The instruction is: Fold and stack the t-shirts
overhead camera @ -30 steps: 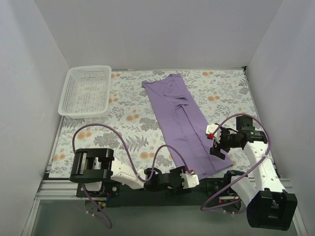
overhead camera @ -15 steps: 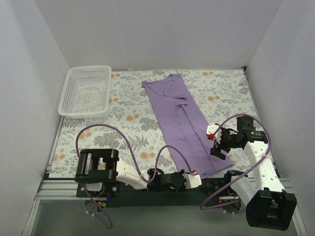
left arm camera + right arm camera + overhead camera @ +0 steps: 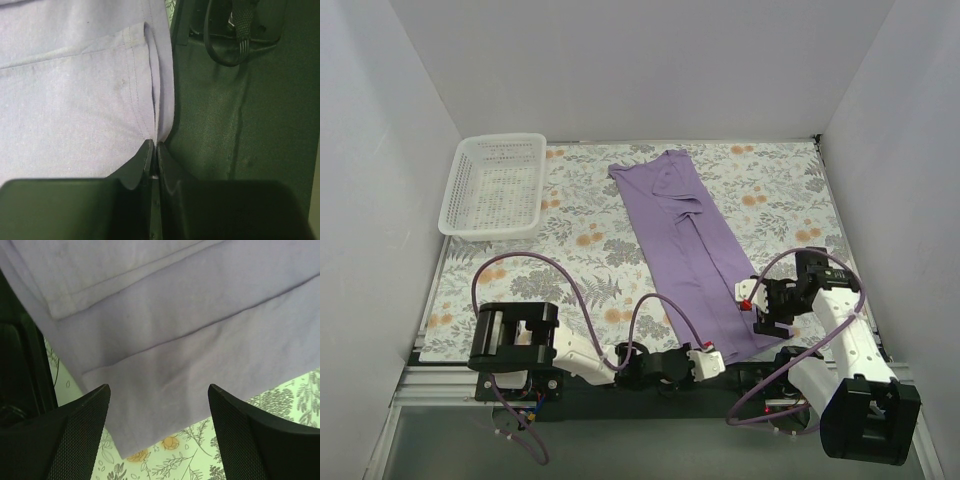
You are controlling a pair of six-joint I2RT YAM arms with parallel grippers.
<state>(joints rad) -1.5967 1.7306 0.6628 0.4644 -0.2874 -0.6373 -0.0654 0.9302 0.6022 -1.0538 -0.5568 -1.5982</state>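
The lavender t-shirt [image 3: 685, 230] lies folded into a long strip, slanting from the table's far middle to its near right. In the left wrist view the t-shirt's [image 3: 75, 90] hemmed near corner runs straight into my left gripper [image 3: 154, 147], whose jaws are pressed together on the cloth edge. From above, the left gripper [image 3: 715, 358] sits low at the strip's near end. My right gripper [image 3: 760, 308] hovers over the strip's near right edge. Its wrist view shows the right gripper [image 3: 159, 390] open, fingers wide apart above the t-shirt's [image 3: 175, 315] corner, nothing between them.
A white mesh basket [image 3: 495, 185] stands at the far left on the floral tablecloth [image 3: 570, 260]. White walls close in on three sides. The black base plate [image 3: 240, 130] and a looped cable [image 3: 225, 45] lie right beside the left gripper.
My left gripper has closed on the t-shirt's near corner. My right gripper has shifted nearer and slightly left along the strip's right edge, still open.
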